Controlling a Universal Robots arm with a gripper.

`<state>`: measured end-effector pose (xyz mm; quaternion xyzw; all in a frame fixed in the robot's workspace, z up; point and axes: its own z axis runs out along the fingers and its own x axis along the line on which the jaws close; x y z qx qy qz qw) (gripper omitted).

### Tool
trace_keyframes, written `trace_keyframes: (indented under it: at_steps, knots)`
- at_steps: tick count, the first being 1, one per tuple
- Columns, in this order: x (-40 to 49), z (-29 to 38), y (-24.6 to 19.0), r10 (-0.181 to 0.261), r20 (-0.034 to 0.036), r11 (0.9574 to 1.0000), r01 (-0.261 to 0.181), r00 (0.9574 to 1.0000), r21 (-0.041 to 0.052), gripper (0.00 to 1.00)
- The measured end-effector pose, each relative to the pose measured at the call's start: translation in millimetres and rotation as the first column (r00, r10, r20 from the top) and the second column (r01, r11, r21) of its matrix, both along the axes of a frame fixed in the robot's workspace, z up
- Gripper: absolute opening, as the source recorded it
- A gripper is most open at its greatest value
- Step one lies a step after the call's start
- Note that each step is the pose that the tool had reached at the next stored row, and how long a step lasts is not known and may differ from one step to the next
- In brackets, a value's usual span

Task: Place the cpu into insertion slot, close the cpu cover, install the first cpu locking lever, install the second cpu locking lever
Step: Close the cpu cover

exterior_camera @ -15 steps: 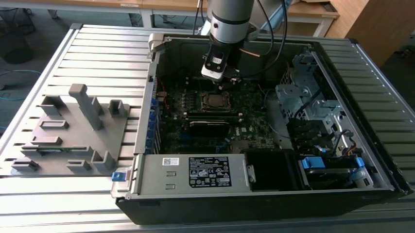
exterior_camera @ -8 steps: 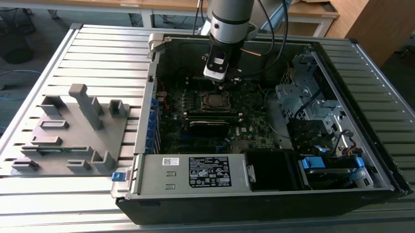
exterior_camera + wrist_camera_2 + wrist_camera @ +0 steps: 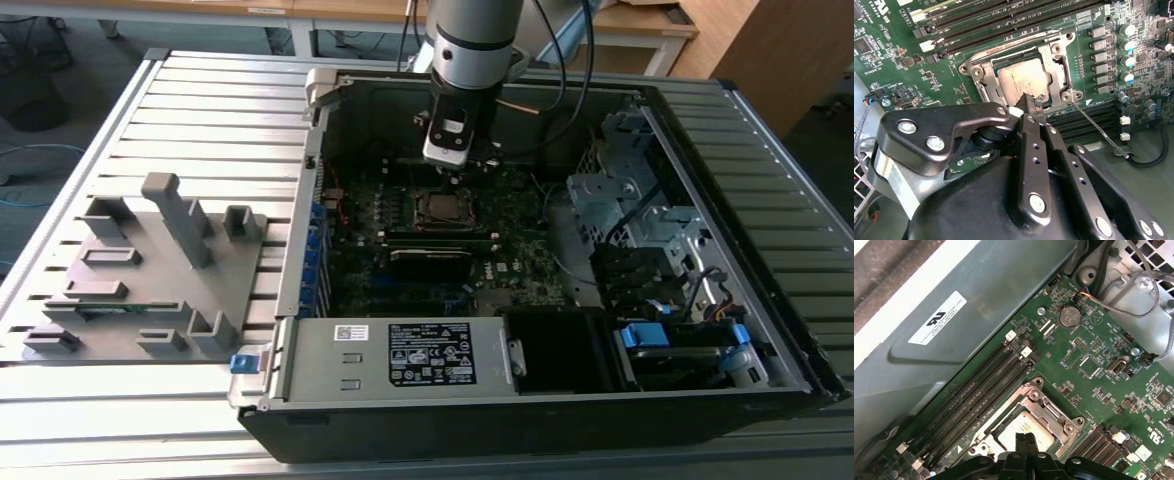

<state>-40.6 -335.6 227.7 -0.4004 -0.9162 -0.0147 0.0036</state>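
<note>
Silver cpu cover (image 3: 1056,65): down flat over the cpu (image 3: 1021,80); the chip's grey top shows through the cut-out.
Cpu place: seated in the insertion slot (image 3: 985,86) on the green motherboard (image 3: 899,55), square to the frame, no visible tilt.
Gripper (image 3: 1031,102): fingers pressed together, nothing pinched; tips sit at the cover's near edge, touching it or just above, can't tell which.
Lever (image 3: 1099,131): thin wire rod running out from the cover's corner over the dark card slots, apparently not latched. The other lever is not clear enough to call.
Step in hand (judgement): placing and cover look done; work is at the first locking lever.
Doing it well: push with the closed tips on the rod itself, not on the cover or chip. Sweep along the rod's own arc and keep pressure low and steady so the wire does not spring off the tips.
Edges: memory slots (image 3: 1004,15) lie just beside the socket on one side, a row of capacitors (image 3: 1126,50) stands near on another, and a black cable (image 3: 1149,155) lies by the rod's free end.
Open room: in the exterior view the arm drops straight into the open case; the grey case wall (image 3: 979,315) is near the memory slots, so sideways room is tight there and freest straight up.
</note>
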Motion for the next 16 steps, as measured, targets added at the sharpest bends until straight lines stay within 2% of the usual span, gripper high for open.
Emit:
trace_keyframes:
  at_steps: [16]
  knots:
    - [0.0, 0.0, 0.0, 0.002, 0.0000, 1.0000, -0.002, 1.0000, 0.0000, 0.10]
